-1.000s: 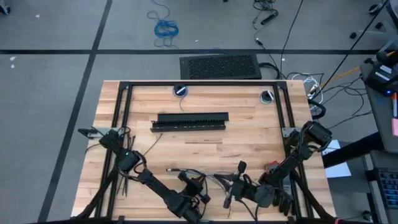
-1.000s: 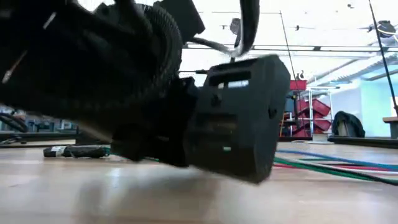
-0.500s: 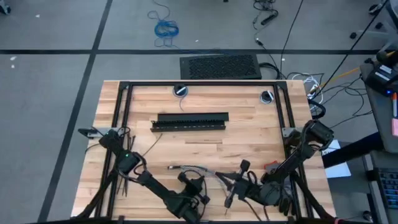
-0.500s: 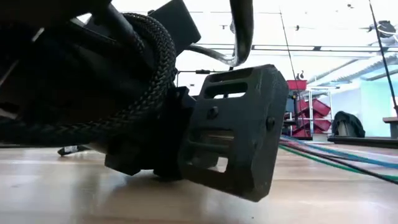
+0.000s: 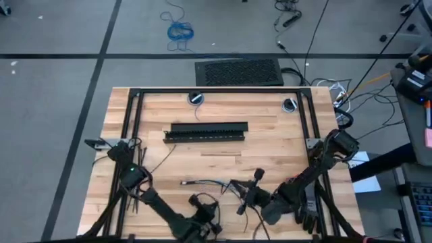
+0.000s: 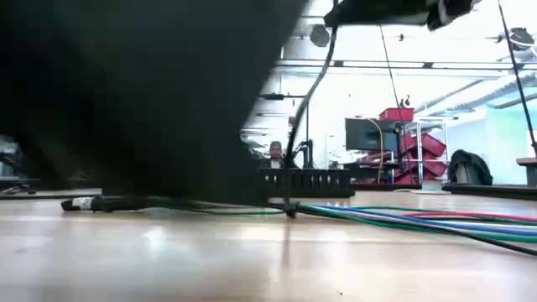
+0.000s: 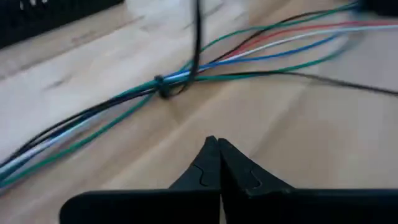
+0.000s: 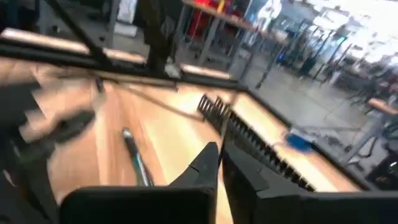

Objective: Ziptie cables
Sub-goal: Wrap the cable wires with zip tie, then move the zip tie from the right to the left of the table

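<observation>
Black fingers of the left gripper (image 7: 217,163) are pressed together on nothing, hanging low over the table just short of the cables (image 7: 261,50). The right gripper (image 8: 219,163) is raised above the bundle, fingers nearly closed. Judging from the low view, they pinch the tail of the ziptie (image 6: 290,172), which rises from the wires to that gripper.

The strip's loop already encircles the bundle partway along, between its dark joined end and the splayed end. The step in hand looks like cinching. The next move probably calls for a steady pull along the tail while the wires are held down, so the bundle is not lifted off the wooden table (image 5: 270,145).

Count: one bundle holding green, blue, white, red and black strands; one ziptie that I can make out; one long black bar (image 5: 206,130), well apart from the work.
</observation>
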Controlling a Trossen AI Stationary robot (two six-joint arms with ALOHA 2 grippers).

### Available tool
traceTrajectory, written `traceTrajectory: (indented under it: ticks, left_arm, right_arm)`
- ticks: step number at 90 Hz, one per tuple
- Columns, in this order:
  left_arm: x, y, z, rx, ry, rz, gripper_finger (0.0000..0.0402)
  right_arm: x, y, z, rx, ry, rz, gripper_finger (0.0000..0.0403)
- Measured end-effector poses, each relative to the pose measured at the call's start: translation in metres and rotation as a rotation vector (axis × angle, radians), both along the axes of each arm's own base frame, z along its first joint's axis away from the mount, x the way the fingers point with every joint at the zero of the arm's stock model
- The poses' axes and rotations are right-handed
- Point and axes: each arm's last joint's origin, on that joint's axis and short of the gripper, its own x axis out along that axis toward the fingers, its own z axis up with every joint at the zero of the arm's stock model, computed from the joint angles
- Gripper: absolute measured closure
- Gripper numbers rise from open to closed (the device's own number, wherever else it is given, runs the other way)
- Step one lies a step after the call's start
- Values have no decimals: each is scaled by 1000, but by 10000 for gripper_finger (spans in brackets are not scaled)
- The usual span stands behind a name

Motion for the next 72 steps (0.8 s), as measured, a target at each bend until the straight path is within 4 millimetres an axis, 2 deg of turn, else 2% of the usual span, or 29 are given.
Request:
traceTrajectory:
  ticks: [11, 23, 35, 46, 54, 62, 72]
  left_arm:
    - [-1, 1, 13, 39, -17, -1, 401]
    - [-8, -2, 23, 53, -34, -10, 401]
    - [-14, -3, 24, 80, -40, -3, 401]
    - [-19, 2, 24, 80, -66, 37, 401]
    - [-20, 1, 24, 70, -75, 41, 401]
    - [-21, -1, 25, 70, -78, 37, 401]
    - [-24, -1, 25, 76, -77, 35, 401]
  right_arm:
    - [4, -10, -7, 64, 23, -21, 326]
    - [1, -18, -12, 16, 18, -128, 283]
    - [-6, -2, -6, -3, -6, -76, 262]
    - [-14, 14, 7, -67, -71, -100, 260]
    - [-18, 20, 12, -135, -56, -103, 262]
    - [-21, 26, 14, -157, -32, -28, 263]
    - [-22, 38, 17, -133, -15, 233, 260]
